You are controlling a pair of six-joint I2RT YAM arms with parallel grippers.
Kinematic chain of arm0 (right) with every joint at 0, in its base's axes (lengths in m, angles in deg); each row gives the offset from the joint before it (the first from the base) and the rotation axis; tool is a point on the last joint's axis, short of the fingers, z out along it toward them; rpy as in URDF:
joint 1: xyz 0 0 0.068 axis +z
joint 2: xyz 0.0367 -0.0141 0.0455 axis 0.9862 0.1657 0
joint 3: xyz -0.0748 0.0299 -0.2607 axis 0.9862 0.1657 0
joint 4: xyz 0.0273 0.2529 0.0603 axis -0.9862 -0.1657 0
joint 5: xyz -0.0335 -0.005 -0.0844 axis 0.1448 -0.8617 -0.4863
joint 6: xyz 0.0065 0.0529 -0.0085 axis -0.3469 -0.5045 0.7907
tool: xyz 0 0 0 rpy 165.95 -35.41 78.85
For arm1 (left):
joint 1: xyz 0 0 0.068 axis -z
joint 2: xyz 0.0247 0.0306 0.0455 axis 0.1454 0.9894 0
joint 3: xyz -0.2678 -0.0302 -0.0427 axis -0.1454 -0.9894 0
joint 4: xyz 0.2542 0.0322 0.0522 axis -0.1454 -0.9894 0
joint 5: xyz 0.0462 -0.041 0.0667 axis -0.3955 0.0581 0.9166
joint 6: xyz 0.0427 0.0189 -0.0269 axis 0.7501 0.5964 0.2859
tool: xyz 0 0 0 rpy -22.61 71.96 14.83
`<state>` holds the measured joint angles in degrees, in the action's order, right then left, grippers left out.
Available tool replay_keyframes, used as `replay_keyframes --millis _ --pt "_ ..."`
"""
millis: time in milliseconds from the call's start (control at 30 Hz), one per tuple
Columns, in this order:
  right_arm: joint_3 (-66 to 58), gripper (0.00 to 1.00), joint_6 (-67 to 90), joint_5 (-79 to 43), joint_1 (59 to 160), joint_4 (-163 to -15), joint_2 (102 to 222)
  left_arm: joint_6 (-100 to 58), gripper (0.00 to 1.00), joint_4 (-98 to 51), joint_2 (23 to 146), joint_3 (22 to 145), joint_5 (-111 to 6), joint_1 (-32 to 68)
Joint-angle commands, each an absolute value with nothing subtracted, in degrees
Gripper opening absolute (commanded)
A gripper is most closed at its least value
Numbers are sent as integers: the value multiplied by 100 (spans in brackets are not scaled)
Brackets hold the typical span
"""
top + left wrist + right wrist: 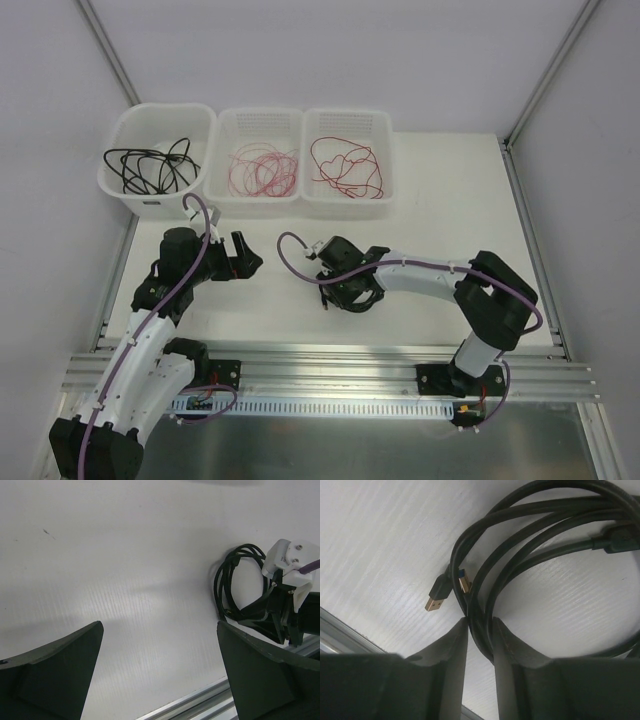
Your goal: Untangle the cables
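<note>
Close up, the right gripper, its arm bent low over the white table, pinches strands of a smooth black cable coil between narrow jaws. Its round loops lie flat beyond the fingertips; two gold-tipped USB plugs point different ways. Off to the left, the left gripper hovers wide, holding nothing. Farther ahead, three white bins hold black, pink and red wires.
</note>
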<state>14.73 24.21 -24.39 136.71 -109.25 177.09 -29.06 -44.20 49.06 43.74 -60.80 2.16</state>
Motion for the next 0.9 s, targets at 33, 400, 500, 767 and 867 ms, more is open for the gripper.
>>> replay_keyframes --millis 33,400,500,767,867 --pt "1299 19 2558 -2475 13742 -10810 17730 -2898 99 -4403 4930 4436 -6325 210" --pt "913 1 2585 -2590 13909 -11345 16563 -2889 99 -4403 4974 4436 -6509 210" --pt "500 1 2576 -2572 13917 -11687 15903 -2889 99 -4394 4983 4445 -6554 219" --pt "366 1 2541 -2335 13926 -11566 14654 -2819 99 -4289 4851 4436 -7009 227" --pt "655 1 2453 -2186 13926 -11250 14426 -3098 99 -3921 4711 4339 -7720 228"
